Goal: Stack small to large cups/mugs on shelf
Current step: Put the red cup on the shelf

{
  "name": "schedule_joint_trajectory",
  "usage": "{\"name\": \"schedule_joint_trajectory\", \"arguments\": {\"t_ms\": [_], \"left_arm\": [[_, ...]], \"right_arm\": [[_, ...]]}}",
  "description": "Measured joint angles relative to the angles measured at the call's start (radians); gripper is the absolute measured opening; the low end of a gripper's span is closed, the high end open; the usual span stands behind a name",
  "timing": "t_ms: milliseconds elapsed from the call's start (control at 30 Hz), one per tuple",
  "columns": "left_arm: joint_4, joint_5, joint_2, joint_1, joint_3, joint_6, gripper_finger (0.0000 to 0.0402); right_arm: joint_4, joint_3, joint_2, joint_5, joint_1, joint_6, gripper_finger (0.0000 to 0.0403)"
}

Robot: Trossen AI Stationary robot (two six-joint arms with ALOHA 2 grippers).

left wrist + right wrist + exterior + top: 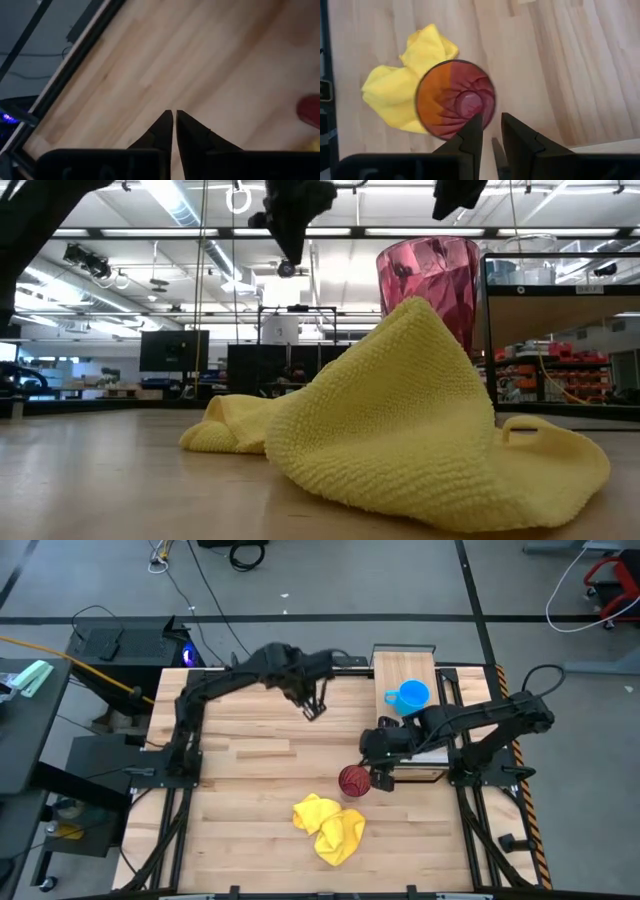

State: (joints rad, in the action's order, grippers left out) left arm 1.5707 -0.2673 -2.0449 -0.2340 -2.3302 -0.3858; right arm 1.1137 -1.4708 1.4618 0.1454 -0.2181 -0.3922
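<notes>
Yellow cloth [330, 826]: crumpled at the near middle of the tabletop [250, 770]; not part of the stack

Dark red tumbler [353, 780]: upright on the tabletop just behind the cloth, beside the shelf's near end; not yet shelved

Right gripper [381, 778]: well above the tumbler, jaws narrowly parted, not yet clamped on the rim

Shelf [405, 668]: light-wood platform along the right side, running to the far edge

Blue mug [410, 696]: on the shelf's far half, handle showing

Left gripper [312, 710]: raised over bare tabletop at far centre, fingers nearly together, empty

Small clear cup: on the shelf, seen in the low view

Remaining, by judgement: tumbler to shelf
</notes>
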Motion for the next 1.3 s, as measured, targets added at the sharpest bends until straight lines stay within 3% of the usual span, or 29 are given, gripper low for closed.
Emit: {"name": "schedule_joint_trajectory", "arguments": {"t_ms": [167,467,867,1300], "left_arm": [[0.0,0.013,0.001,-0.098,0.0,0.052,0.0017],[-0.006,0.181,0.001,-0.239,0.123,0.113,0.0028],[-0.192,0.235,-0.001,-0.274,0.374,0.169,0.0055],[-0.232,0.244,-0.002,-0.287,0.397,0.173,0.0054]], "right_arm": [[0.004,-0.034,0.04,-0.045,0.046,0.011,0.0082],[0.091,-0.115,0.169,-0.095,0.061,0.082,0.0102],[0.113,-0.119,0.261,-0.087,0.061,0.124,0.0108],[0.126,-0.117,0.278,-0.027,0.081,0.127,0.0107]]}}
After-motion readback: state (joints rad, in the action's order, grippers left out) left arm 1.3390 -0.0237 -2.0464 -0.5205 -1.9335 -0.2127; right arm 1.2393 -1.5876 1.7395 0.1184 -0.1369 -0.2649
